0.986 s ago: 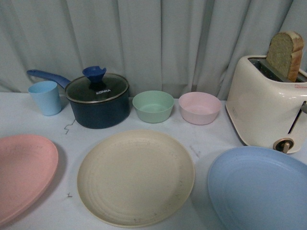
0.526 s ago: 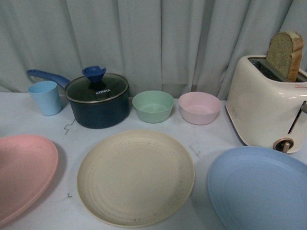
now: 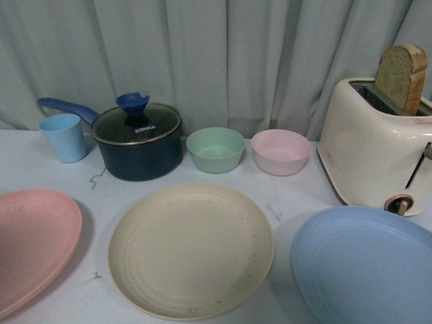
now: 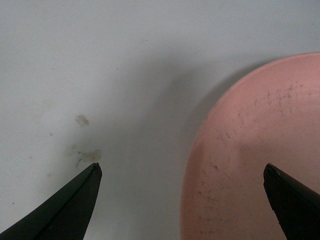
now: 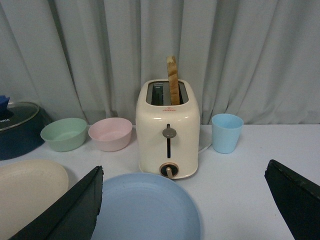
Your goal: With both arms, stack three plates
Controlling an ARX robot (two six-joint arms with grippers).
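Three plates lie side by side on the white table (image 3: 290, 196). The pink plate (image 3: 30, 243) is at the left, the cream-beige plate (image 3: 191, 248) in the middle, the light blue plate (image 3: 364, 266) at the right. No arm shows in the front view. My left gripper (image 4: 182, 172) is open, close above the table, straddling the pink plate's rim (image 4: 250, 165). My right gripper (image 5: 185, 200) is open and empty, hanging above and in front of the blue plate (image 5: 145, 207), facing the toaster. The cream plate (image 5: 27, 192) shows at that view's edge.
A cream toaster (image 3: 374, 142) with a bread slice (image 3: 401, 77) stands just behind the blue plate. A dark blue pot with lid (image 3: 138, 138), a blue cup (image 3: 64, 137), a green bowl (image 3: 215, 150) and a pink bowl (image 3: 281, 152) line the back. Another blue cup (image 5: 226, 132) stands beside the toaster.
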